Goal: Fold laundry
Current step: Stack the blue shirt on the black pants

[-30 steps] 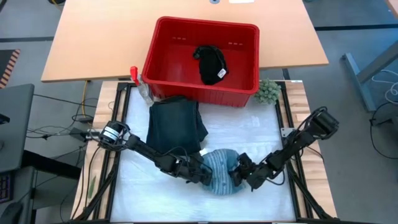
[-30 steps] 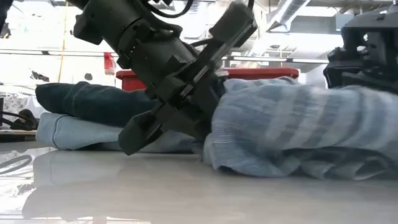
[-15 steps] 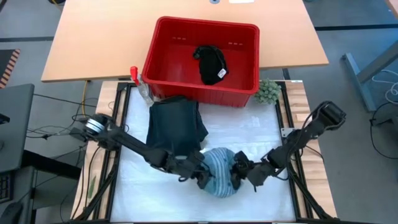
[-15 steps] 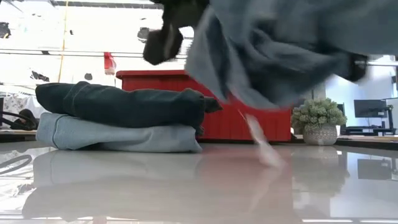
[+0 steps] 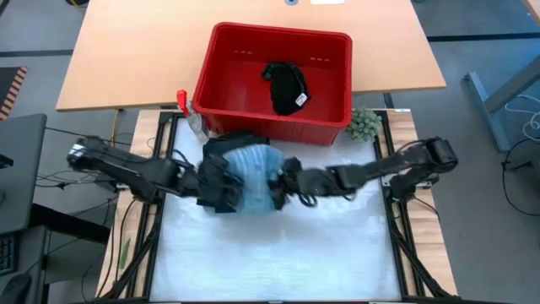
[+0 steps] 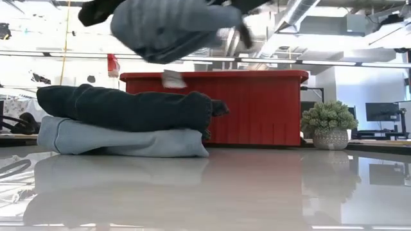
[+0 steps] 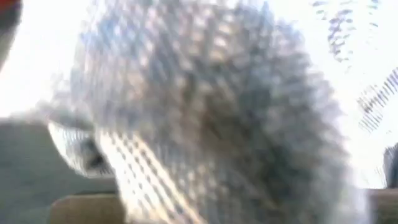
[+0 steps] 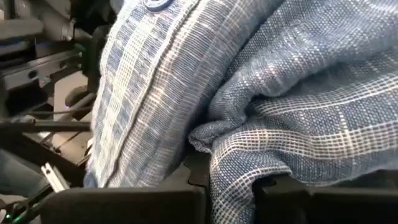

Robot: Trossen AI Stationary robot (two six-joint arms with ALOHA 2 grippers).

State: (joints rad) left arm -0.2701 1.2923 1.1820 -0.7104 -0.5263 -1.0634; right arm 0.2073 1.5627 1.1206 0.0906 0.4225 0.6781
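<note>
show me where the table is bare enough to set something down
The white mat is bare across its near half, and to the right of the right claw, up to the small plant. It is crowded at the back left: both claws, left claw, hold the striped garment over the folded stack, beside the red basket.

A grey-blue striped garment (image 5: 253,173), dark navy (image 6: 122,108) over light blue (image 6: 115,141) folded ones, red basket (image 5: 274,114).

Striped garment (image 5: 255,173), formerly bundled near the table's front, now airborne between both pincers above the folded stack (image 6: 122,125).
</note>
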